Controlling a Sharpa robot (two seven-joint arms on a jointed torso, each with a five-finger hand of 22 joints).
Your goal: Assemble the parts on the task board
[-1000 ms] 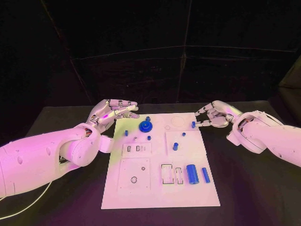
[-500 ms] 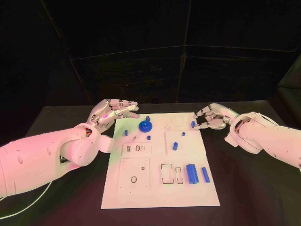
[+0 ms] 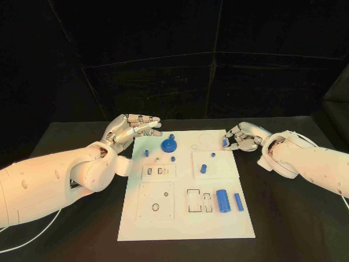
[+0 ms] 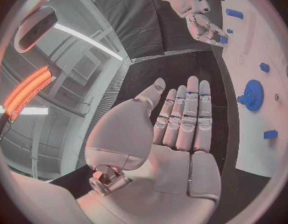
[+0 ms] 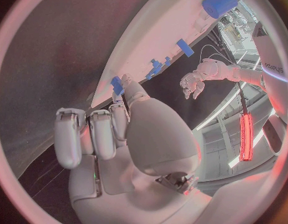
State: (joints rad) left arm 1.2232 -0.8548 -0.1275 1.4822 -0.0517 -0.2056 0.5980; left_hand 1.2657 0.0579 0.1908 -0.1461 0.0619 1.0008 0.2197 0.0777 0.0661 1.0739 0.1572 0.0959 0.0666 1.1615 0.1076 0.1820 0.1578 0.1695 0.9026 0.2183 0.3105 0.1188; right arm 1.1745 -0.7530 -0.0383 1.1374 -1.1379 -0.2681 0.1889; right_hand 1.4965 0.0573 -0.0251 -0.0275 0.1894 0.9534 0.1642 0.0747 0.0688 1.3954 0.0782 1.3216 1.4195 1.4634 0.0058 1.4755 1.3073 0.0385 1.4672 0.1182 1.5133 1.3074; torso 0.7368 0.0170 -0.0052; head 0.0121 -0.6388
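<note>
Setting: black table (image 3: pixel 300 218) under a dark backdrop, with the white task board (image 3: pixel 186 224) lying lengthwise in the middle.
Left hand: left hand (image 3: pixel 131 128) hung over the table just off the board's far left corner; in the left wrist view its fingers (image 4: pixel 184 117) lay straight and side by side, thumb apart, with nothing in them.
Blue gear: blue gear (image 3: pixel 168 145) stood on the far left part of the board, near the left hand but apart from it; it also showed in the left wrist view (image 4: pixel 252 94).
Small pegs: short blue pegs (image 3: pixel 173 159) stood near the gear, and others (image 3: pixel 204 170) on the raised square plate toward the board's middle.
Slots: pale rectangular recesses (image 3: pixel 193 201) lay in the near half of the board.
Blue cylinder: thick blue cylinder (image 3: pixel 222 199) lay on the near right part of the board, just beside the recesses.
Blue rod: thinner blue rod (image 3: pixel 238 202) lay just right of the cylinder, parallel to it.
Right hand: right hand (image 3: pixel 241 136) sat at the board's far right edge, fingers curled in, pinching a small blue part (image 3: pixel 224 143) at the fingertips; the right wrist view showed that part (image 5: pixel 117 85) against the tip of the thumb at the board's edge.
</note>
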